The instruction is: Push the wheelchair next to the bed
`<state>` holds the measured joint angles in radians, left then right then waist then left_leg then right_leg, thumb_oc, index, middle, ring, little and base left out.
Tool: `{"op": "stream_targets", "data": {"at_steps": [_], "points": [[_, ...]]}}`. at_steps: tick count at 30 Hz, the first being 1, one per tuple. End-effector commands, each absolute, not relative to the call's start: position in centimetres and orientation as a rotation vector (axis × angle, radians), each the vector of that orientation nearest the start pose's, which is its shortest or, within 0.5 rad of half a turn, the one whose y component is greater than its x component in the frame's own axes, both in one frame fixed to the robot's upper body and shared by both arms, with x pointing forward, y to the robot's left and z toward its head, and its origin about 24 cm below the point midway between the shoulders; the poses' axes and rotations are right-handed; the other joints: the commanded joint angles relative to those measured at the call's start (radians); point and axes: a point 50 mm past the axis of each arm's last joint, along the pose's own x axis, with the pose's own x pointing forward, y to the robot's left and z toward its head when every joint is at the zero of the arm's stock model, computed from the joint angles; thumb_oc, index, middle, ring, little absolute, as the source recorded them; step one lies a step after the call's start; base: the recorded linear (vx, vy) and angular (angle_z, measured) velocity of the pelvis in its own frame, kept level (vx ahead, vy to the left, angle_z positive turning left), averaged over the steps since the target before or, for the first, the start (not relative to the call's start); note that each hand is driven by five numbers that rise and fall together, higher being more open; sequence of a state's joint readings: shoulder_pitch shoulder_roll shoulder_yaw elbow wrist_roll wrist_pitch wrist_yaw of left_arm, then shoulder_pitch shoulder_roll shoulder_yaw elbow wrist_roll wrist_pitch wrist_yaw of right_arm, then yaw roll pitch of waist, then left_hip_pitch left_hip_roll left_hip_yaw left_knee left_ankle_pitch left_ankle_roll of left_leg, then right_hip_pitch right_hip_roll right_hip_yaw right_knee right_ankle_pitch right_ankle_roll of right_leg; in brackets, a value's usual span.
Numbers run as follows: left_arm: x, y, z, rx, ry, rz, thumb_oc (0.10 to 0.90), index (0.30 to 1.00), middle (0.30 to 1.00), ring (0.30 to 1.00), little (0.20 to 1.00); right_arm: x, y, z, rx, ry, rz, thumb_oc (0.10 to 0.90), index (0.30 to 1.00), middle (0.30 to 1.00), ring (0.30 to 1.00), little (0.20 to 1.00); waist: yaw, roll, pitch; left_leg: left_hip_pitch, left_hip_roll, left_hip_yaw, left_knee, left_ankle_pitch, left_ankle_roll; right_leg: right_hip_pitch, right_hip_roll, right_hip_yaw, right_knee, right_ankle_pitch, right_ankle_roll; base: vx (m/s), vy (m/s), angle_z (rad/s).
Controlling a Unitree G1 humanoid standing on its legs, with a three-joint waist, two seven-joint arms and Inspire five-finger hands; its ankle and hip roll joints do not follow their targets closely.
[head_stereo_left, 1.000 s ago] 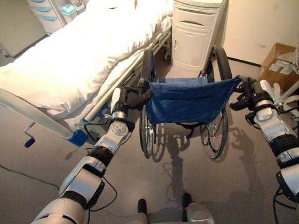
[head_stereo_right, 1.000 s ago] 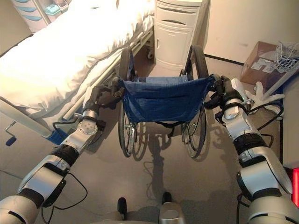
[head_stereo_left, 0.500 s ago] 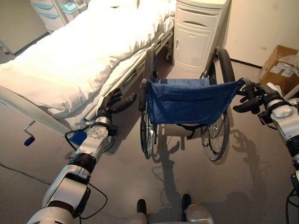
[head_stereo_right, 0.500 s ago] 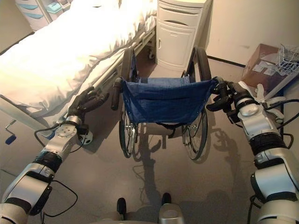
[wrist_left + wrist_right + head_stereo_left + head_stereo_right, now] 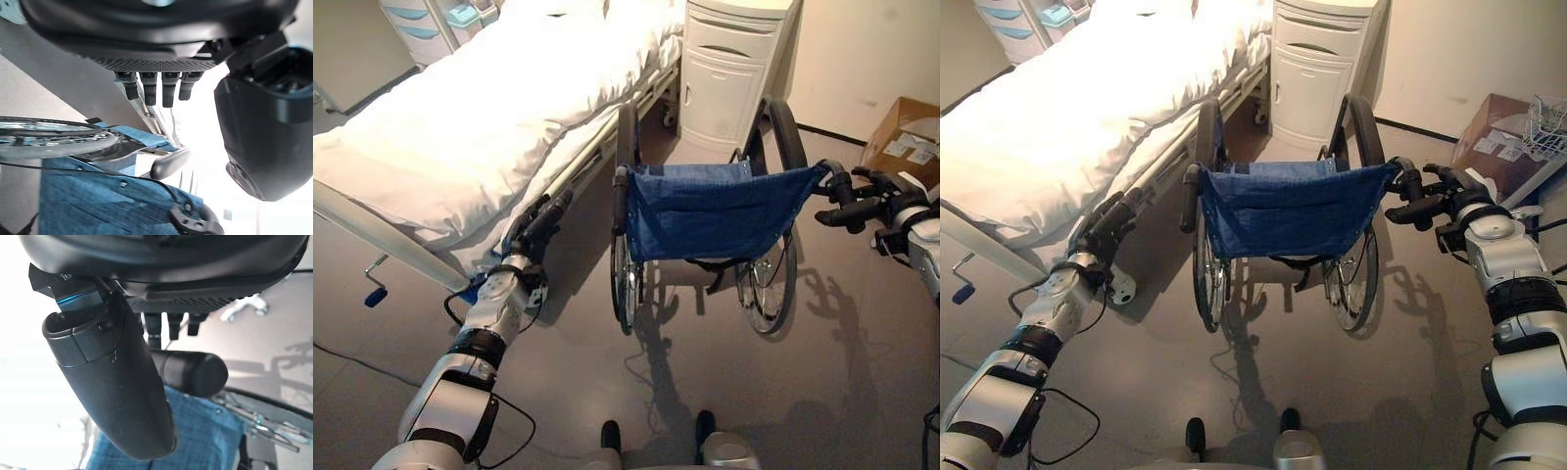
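While both arms reach forward over the grey floor (image 5: 558, 392), neither hand grips the wheelchair (image 5: 705, 211).

Left hand (image 5: 533, 227): it hangs off to the left of the chair, near the bed's lower side rail. Its fingers (image 5: 155, 88) are straight and held side by side, pointing toward the bed. It holds nothing and is well apart from the left push handle (image 5: 620, 199).

Right hand (image 5: 1449, 201): it sits just beside the right push handle (image 5: 1403, 181). The fingers are extended and loosely spread, not wrapped round the grip. In the right wrist view the thumb (image 5: 115, 387) passes in front of the black handle end (image 5: 193, 373); whether it touches the grip cannot be told.

Wheelchair: it stands upright on the floor with its blue fabric backrest (image 5: 1283, 211) facing the robot. Its left rear wheel (image 5: 622, 284) is close beside the bed frame; its right rear wheel (image 5: 769, 284) is on the open floor side. The chair's front end points toward the white bedside cabinet (image 5: 729, 69).

Bed (image 5: 480, 117): it runs along the left of the chair, covered with a white quilt. A blue crank handle (image 5: 375, 297) projects from its near end.

Far zone: the bedside cabinet stands against the wall by the head of the bed. A cardboard box (image 5: 901, 142) lies on the floor at the far right, by the wall.
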<state>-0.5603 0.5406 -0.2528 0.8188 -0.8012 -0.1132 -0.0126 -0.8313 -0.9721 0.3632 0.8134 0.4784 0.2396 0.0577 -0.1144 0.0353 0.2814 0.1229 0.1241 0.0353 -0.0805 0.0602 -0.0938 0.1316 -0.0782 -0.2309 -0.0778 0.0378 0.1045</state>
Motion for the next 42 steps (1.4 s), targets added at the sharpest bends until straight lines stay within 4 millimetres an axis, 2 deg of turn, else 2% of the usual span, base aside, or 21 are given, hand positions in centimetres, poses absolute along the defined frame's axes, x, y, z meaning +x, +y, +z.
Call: {"op": "stream_targets", "data": {"at_steps": [1,5,8,11,13,16,19,24,26,27,29,30,31,35,36,38,39,42], "points": [[34.5,28.5,9.0,-0.111,-0.015,0.150,0.800,0.900,0.900,0.900,0.900,33.9,-36.8,26.8,-0.581,-0.137,-0.406,0.800,0.900,0.900,0.900,0.900,0.049,-0.108,-0.151,0.070,-0.015,0.091,0.138,-0.185,0.028,-0.102,-0.053,0.103,0.083,0.009,0.024,0.00,0.000,0.00],[34.0,28.7,8.2,-0.127,-0.002,0.153,0.800,0.900,0.900,0.900,0.900,33.4,-37.8,26.3,-0.578,-0.101,-0.426,0.800,0.900,0.900,0.900,0.900,0.046,-0.109,-0.150,0.070,-0.016,0.094,0.140,-0.190,0.035,-0.106,-0.051,0.109,0.085,0.005,0.022,0.00,0.000,0.00],[33.1,29.2,7.0,-0.176,-0.008,0.188,0.800,0.900,0.900,0.900,0.900,32.7,-38.8,24.5,-0.459,-0.080,-0.408,0.800,0.900,0.900,0.900,0.900,0.042,-0.109,-0.145,0.073,-0.017,0.097,0.138,-0.196,0.040,-0.105,-0.050,0.115,0.080,0.005,0.023,0.00,0.000,0.00],[32.7,29.5,6.6,-0.204,-0.005,0.207,0.800,0.900,0.900,0.900,0.900,32.4,-38.9,23.8,-0.405,-0.077,-0.391,0.800,0.900,0.900,0.900,0.900,0.040,-0.111,-0.144,0.073,-0.018,0.098,0.138,-0.198,0.041,-0.104,-0.049,0.118,0.078,0.005,0.023,0.00,-0.002,0.01],[31.2,30.2,4.7,-0.293,0.018,0.271,0.800,0.900,0.900,0.900,0.900,31.4,-39.6,21.7,-0.254,-0.071,-0.351,0.800,0.900,0.900,0.900,0.900,0.035,-0.114,-0.141,0.075,-0.017,0.102,0.137,-0.202,0.044,-0.104,-0.049,0.124,0.077,0.004,0.024,-0.02,-0.002,-0.01],[30.1,30.5,3.3,-0.319,0.042,0.316,0.800,0.900,0.900,0.900,0.900,30.7,-39.9,20.5,-0.140,-0.070,-0.306,0.800,0.900,0.900,0.900,0.900,0.030,-0.119,-0.141,0.075,-0.016,0.107,0.136,-0.205,0.047,-0.108,-0.048,0.127,0.078,0.004,0.025,-0.03,-0.004,-0.05],[28.0,31.9,1.3,-0.372,0.082,0.389,0.800,0.900,0.900,0.900,0.900,29.0,-41.3,19.0,0.004,-0.072,-0.275,0.800,0.900,0.900,0.900,0.900,0.019,-0.128,-0.138,0.077,-0.017,0.118,0.136,-0.210,0.050,-0.110,-0.046,0.133,0.074,0.006,0.028,-0.02,0.005,-0.07],[26.2,32.4,-0.4,-0.376,0.115,0.445,0.800,0.900,0.900,0.900,0.900,26.2,-43.5,16.9,0.061,-0.028,-0.312,0.800,0.900,0.900,0.900,0.900,0.009,-0.138,-0.135,0.074,-0.021,0.126,0.137,-0.216,0.055,-0.118,-0.043,0.146,0.073,0.011,0.033,-0.02,0.011,-0.05],[25.3,32.5,-1.4,-0.342,0.148,0.465,0.800,0.900,0.900,0.900,0.900,24.3,-44.5,14.4,0.087,0.045,-0.347,0.800,0.900,0.900,0.900,0.900,0.002,-0.141,-0.131,0.070,-0.025,0.129,0.135,-0.218,0.059,-0.125,-0.042,0.155,0.073,0.014,0.037,-0.04,0.029,-0.09],[25.3,32.4,-1.4,-0.336,0.152,0.464,0.800,0.900,0.900,0.900,0.900,24.1,-44.6,14.2,0.087,0.050,-0.349,0.800,0.900,0.900,0.900,0.900,0.004,-0.142,-0.132,0.070,-0.025,0.129,0.136,-0.219,0.060,-0.126,-0.042,0.156,0.073,0.015,0.037,-0.03,0.023,-0.06],[24.9,32.3,-1.9,-0.279,0.176,0.462,0.800,0.900,0.900,0.900,0.900,23.0,-44.9,12.2,0.111,0.110,-0.367,0.800,0.900,0.900,0.900,0.900,0.003,-0.145,-0.128,0.068,-0.028,0.130,0.136,-0.222,0.064,-0.131,-0.042,0.160,0.073,0.019,0.041,-0.04,0.013,-0.03],[24.7,32.1,-2.3,-0.239,0.202,0.453,0.800,0.900,0.900,0.900,0.900,22.1,-44.7,9.8,0.137,0.177,-0.383,0.800,0.900,0.900,0.900,0.900,0.003,-0.144,-0.123,0.065,-0.033,0.128,0.137,-0.225,0.070,-0.137,-0.042,0.165,0.072,0.024,0.044,-0.06,0.011,-0.04],[24.6,32.0,-2.5,-0.221,0.212,0.446,0.800,0.900,0.900,0.900,0.900,21.9,-44.6,9.1,0.141,0.199,-0.389,0.800,0.900,0.900,0.900,0.900,0.003,-0.144,-0.121,0.065,-0.035,0.128,0.137,-0.226,0.072,-0.139,-0.043,0.167,0.072,0.025,0.046,-0.06,0.009,-0.03],[24.2,31.0,-3.3,-0.051,0.266,0.387,0.800,0.900,0.900,0.900,0.900,20.0,-43.4,3.8,0.204,0.317,-0.421,0.800,0.900,0.900,0.900,0.900,0.014,-0.139,-0.111,0.058,-0.048,0.121,0.141,-0.237,0.086,-0.153,-0.046,0.173,0.072,0.038,0.056,-0.07,0.004,-0.03],[24.2,30.9,-3.4,-0.036,0.269,0.382,0.800,0.900,0.900,0.900,0.900,19.9,-43.1,3.2,0.205,0.328,-0.424,0.800,0.900,0.900,0.900,0.900,0.015,-0.138,-0.109,0.058,-0.050,0.119,0.142,-0.238,0.088,-0.155,-0.047,0.173,0.074,0.039,0.057,-0.08,0.013,-0.04],[24.0,30.0,-4.0,0.072,0.294,0.339,0.800,0.900,0.900,0.900,0.900,19.6,-40.7,-0.2,0.250,0.396,-0.404,0.800,0.900,0.900,0.900,0.900,0.025,-0.129,-0.100,0.052,-0.064,0.106,0.150,-0.245,0.098,-0.165,-0.049,0.177,0.081,0.045,0.061,-0.11,0.025,-0.05],[23.8,29.0,-4.6,0.110,0.304,0.319,0.800,0.900,0.900,0.900,0.900,19.7,-38.7,-2.3,0.275,0.420,-0.394,0.800,0.900,0.900,0.900,0.900,0.034,-0.123,-0.094,0.047,-0.074,0.096,0.155,-0.250,0.106,-0.174,-0.050,0.181,0.086,0.047,0.062,-0.12,0.028,-0.12],[23.4,27.3,-5.4,0.168,0.311,0.291,0.800,0.900,0.900,0.900,0.900,19.5,-35.5,-5.2,0.314,0.464,-0.362,0.800,0.900,0.900,0.900,0.900,0.047,-0.115,-0.086,0.037,-0.088,0.079,0.166,-0.258,0.117,-0.183,-0.052,0.184,0.094,0.048,0.063,-0.09,0.017,-0.11]]}}
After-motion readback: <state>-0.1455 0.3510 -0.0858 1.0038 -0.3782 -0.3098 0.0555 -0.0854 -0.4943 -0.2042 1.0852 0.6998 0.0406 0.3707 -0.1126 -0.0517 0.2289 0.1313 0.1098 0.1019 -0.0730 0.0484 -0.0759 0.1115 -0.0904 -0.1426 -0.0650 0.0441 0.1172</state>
